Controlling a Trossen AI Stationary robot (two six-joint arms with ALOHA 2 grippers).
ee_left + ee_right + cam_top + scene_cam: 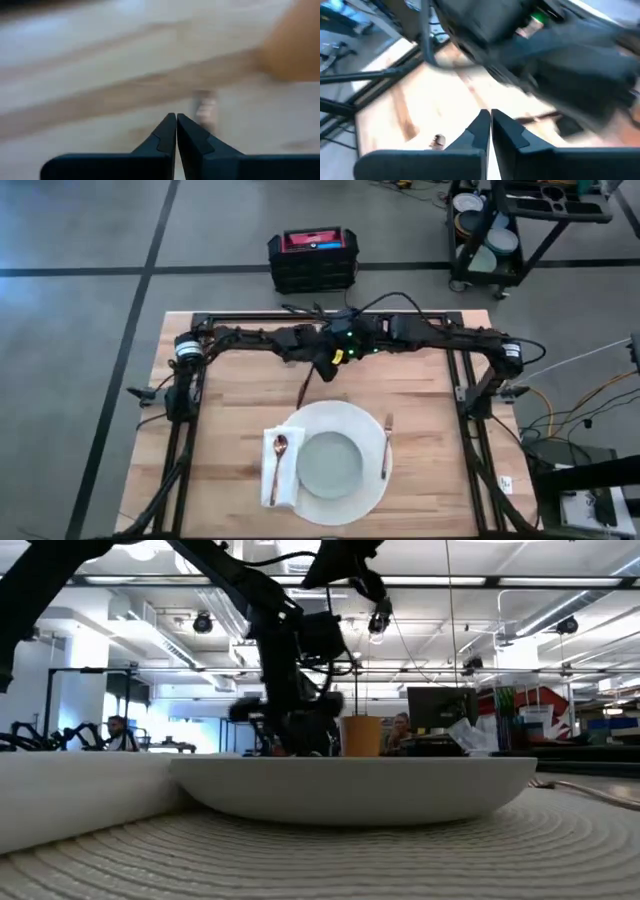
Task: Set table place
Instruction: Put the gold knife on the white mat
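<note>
Both grippers, left (176,116) and right (487,113), are holding nothing, fingers pressed together. The mat (345,500), well apart from them on the counter (230,395), is carrying plate (332,464), spoon (277,450) and probably a fork (386,442), so the place seems set.

I'm working in an open lab or workshop: polished concrete floor (80,300), exposed ceiling ducts (150,635), monitors (440,705), a black equipment cart (520,225).

Two dark jointed arms trail black cables, with small green lights aglow.
</note>
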